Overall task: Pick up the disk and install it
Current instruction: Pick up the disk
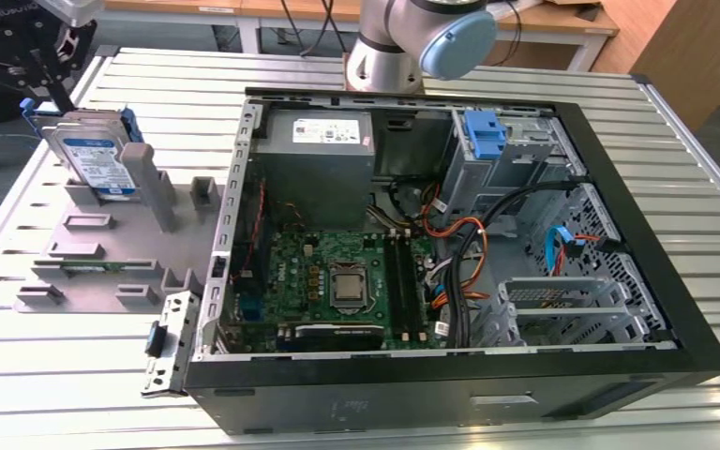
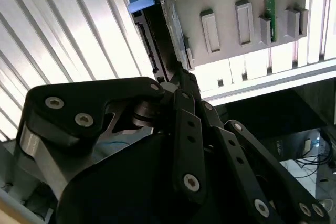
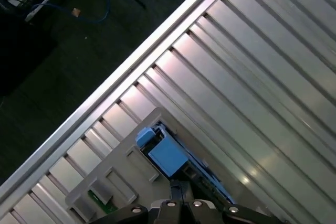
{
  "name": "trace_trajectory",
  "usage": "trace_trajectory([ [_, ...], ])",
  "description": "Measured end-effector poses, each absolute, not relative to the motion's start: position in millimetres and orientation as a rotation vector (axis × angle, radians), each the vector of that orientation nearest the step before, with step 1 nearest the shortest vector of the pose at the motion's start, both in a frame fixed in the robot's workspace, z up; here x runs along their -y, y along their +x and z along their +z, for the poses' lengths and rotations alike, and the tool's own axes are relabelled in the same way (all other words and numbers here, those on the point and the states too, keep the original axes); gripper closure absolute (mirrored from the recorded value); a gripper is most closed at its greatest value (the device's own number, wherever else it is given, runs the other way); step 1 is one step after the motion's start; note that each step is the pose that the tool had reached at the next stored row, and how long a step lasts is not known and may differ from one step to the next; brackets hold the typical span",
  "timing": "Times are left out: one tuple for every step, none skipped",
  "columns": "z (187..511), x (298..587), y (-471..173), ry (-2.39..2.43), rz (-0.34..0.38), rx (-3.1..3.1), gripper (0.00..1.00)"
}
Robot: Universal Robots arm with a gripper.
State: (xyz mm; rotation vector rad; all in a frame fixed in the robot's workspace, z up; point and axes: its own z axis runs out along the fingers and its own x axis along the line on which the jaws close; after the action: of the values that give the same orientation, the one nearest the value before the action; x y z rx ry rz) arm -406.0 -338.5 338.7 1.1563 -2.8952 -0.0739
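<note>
While the disk [image 1: 97, 161] stands on edge in the grey rack [image 1: 85, 251] on the tabletop [image 1: 35, 375], the jaws sit drawn narrow at its top edge; grip the blue carrier [image 3: 168, 156] squarely and lift straight

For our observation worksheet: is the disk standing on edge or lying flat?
Standing on edge: the disk sits upright in the grey holder, its labelled face near vertical.

Lit brightly and evenly from above, probably by ceiling lights, with white glare streaking the aluminium table slats [image 3: 273, 93] in both wrist views. Shaded inside the open computer case [image 1: 460, 370] in the exterior view; near-black on the floor [image 3: 52, 51] in the first wrist view.
</note>
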Motion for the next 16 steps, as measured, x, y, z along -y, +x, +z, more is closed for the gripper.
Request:
trace_trajectory([
  [338.8,338.5,-406.0,1.184,-0.074,2.884,0.89],
  [338.7,338.5,-406.0,1.209,-0.073,2.873,0.89],
  [338.7,338.5,-406.0,1.235,-0.073,2.861,0.89],
  [338.7,338.6,-406.0,1.261,-0.072,2.85,0.89],
  [338.7,338.5,-406.0,1.286,-0.072,2.838,0.89],
  [338.7,338.5,-406.0,1.311,-0.072,2.826,0.89],
  [338.7,338.6,-406.0,1.339,-0.071,2.812,0.89],
  [338.7,338.5,-406.0,1.364,-0.071,2.8,0.89],
  [338.7,338.5,-406.0,1.389,-0.07,2.787,0.89],
  [338.7,338.5,-406.0,1.414,-0.07,2.774,0.89],
  [338.6,338.5,-406.0,1.438,-0.07,2.761,0.89],
  [338.6,338.5,-406.0,1.463,-0.069,2.748,0.89],
  [338.7,338.5,-406.0,1.487,-0.069,2.734,0.89],
  [338.6,338.6,-406.0,1.512,-0.068,2.72,0.89],
  [338.6,338.5,-406.0,1.538,-0.068,2.705,0.89],
  [338.6,338.5,-406.0,1.562,-0.067,2.691,0.89],
])
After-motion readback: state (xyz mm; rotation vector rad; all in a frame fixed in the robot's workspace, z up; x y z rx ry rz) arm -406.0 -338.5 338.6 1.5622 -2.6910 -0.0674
